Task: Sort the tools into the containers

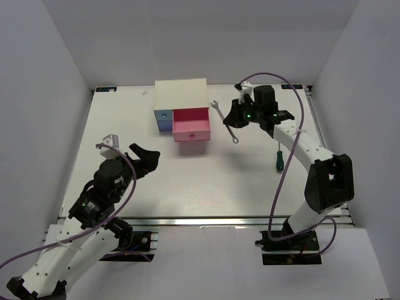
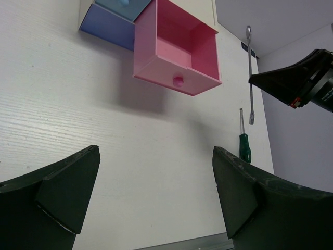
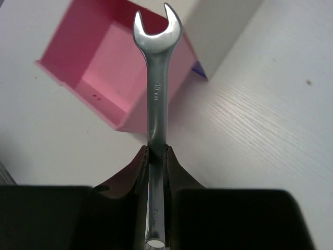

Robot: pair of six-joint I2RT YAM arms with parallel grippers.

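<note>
My right gripper (image 1: 233,116) is shut on the slim silver wrench (image 1: 224,120) and holds it above the table just right of the open pink drawer (image 1: 191,124). In the right wrist view the wrench (image 3: 156,78) sticks forward from the gripper (image 3: 156,151), its open end over the pink drawer's corner (image 3: 104,57). The green-handled screwdriver (image 1: 279,159) lies on the table to the right. My left gripper (image 1: 145,159) is open and empty, at the front left. The left wrist view shows the pink drawer (image 2: 177,49), wrench (image 2: 250,73) and screwdriver (image 2: 244,147). No dark-handled screwdrivers show.
The white cabinet (image 1: 181,94) stands at the back centre with a light blue drawer (image 1: 164,115) left of the pink one. A periwinkle front (image 2: 106,26) shows below it. White walls enclose the table on three sides.
</note>
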